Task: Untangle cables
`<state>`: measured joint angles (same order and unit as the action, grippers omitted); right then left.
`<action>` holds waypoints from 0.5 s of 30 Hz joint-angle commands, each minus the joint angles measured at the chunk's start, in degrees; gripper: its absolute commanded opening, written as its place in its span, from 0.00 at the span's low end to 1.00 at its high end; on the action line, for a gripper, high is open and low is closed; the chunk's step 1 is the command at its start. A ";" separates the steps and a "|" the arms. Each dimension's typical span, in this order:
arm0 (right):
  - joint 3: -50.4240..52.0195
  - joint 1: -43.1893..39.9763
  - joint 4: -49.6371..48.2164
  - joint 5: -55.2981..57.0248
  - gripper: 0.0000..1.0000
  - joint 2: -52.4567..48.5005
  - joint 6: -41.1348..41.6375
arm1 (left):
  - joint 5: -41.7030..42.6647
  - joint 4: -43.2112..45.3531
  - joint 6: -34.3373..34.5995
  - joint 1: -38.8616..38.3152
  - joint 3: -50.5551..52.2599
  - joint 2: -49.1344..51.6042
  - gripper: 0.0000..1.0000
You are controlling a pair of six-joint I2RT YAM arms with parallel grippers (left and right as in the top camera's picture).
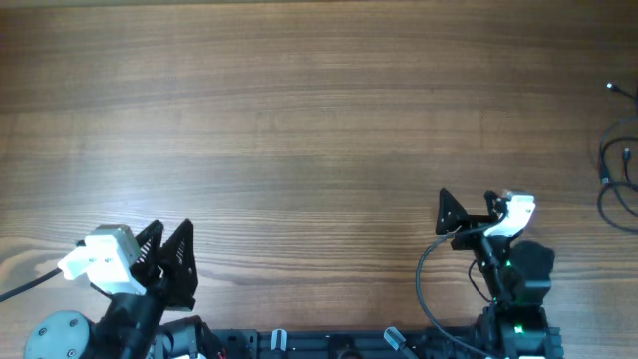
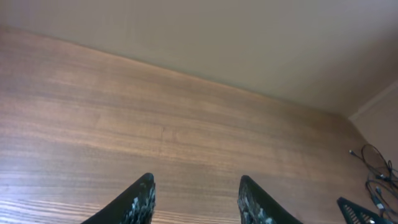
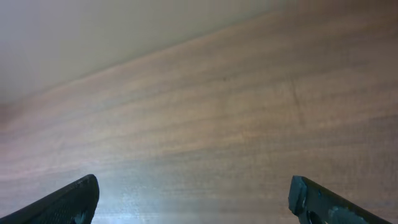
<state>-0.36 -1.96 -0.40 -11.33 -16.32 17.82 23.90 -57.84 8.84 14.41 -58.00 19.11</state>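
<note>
The cables [image 1: 616, 170] are thin black wires in a loose tangle at the far right edge of the table, partly cut off by the frame. They also show small at the right edge of the left wrist view [image 2: 376, 177]. My left gripper [image 1: 167, 237] is open and empty near the front left, far from the cables; its fingertips [image 2: 196, 180] are spread over bare wood. My right gripper [image 1: 467, 199] is open and empty near the front right, left of the cables; its jaws [image 3: 193, 186] are wide apart over bare wood.
The wooden table [image 1: 299, 120] fills the view. A thicker black arm cable [image 1: 427, 279] loops beside the right arm's base. The arm bases stand along the front edge.
</note>
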 commanded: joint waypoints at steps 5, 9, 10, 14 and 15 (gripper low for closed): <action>0.02 0.11 -0.39 -0.02 1.00 14.40 0.57 | 0.33 1.33 -0.70 0.33 -7.52 -0.44 0.46; 0.04 0.07 -0.42 -0.02 1.00 16.13 0.57 | 0.33 -0.98 -0.70 0.33 -13.18 -0.44 0.47; 0.04 0.00 -0.42 0.00 1.00 16.11 0.57 | 0.33 -1.86 -0.70 0.33 -14.34 -0.44 0.47; 0.04 0.02 -0.42 -0.02 1.00 16.04 0.55 | 7.04 -4.33 -0.68 0.33 -16.17 -0.44 0.45; 0.04 0.02 -0.42 -0.02 1.00 16.04 0.57 | 11.93 -4.59 -0.70 0.33 -16.33 -0.50 0.43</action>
<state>-0.36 -1.96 -0.67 -11.33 -1.15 17.98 25.69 -61.89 8.82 14.41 -73.38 19.05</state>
